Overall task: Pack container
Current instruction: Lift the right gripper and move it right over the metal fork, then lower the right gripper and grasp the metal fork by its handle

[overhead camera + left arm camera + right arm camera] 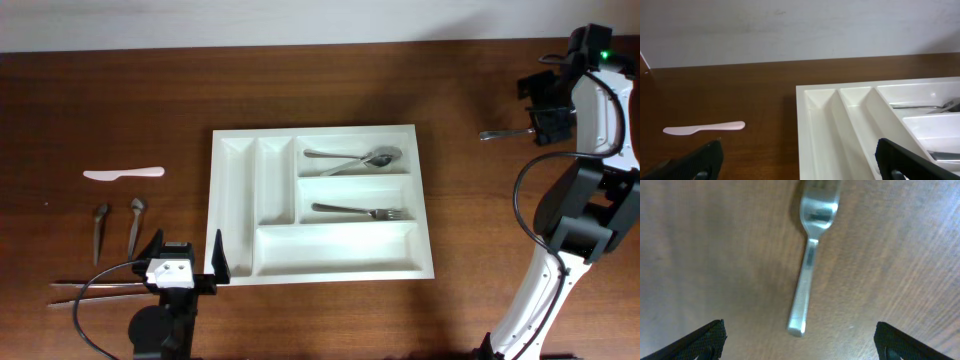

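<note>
The white cutlery tray lies mid-table. Its upper right compartment holds two spoons and the one below holds a fork. The tray's left compartments show in the left wrist view. My left gripper is open and empty at the tray's front left corner, one finger over the table and one over the tray. My right gripper is open at the far right. It hovers over a metal fork lying on the table, whose handle end lies between the fingers in the right wrist view.
Left of the tray lie a pale plastic knife, also in the left wrist view, two small metal utensils and a pair of chopsticks. The right arm's base stands at the front edge.
</note>
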### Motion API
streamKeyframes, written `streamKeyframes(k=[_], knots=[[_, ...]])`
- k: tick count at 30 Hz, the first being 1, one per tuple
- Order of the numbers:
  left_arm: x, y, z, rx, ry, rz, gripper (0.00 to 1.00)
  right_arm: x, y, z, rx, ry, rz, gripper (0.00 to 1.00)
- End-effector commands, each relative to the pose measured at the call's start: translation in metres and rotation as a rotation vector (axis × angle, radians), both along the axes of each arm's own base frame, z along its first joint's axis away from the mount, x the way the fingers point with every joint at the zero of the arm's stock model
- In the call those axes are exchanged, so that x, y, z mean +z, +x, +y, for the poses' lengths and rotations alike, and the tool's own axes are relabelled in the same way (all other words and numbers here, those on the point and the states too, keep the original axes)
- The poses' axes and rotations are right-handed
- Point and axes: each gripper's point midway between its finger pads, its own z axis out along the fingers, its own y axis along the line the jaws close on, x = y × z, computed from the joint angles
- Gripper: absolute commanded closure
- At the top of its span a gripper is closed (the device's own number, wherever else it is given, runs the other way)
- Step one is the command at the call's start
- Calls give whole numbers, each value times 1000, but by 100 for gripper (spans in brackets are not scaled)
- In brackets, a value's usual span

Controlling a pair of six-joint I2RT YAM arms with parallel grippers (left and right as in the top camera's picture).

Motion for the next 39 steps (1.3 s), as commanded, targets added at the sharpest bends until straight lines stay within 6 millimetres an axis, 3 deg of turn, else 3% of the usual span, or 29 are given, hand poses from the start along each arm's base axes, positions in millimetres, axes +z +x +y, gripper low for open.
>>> streamKeyframes(k=[1, 8, 23, 31, 39], knots=[[-2, 0, 2, 9, 16, -2, 1, -19, -13, -13, -33, -43, 82, 4], [-2, 0, 2, 9, 16, -2, 1, -44, -18, -11, -32, -25, 135, 4], [-2, 0, 2, 9, 16, -2, 1, -53, -18, -18, -39, -53, 146, 5], [-2, 0, 2, 9, 16, -2, 1, -73, -20, -15, -43, -32, 179, 5], [-2, 0, 2, 9, 16, -2, 1, -74, -20, -20, -59, -54, 182, 5]])
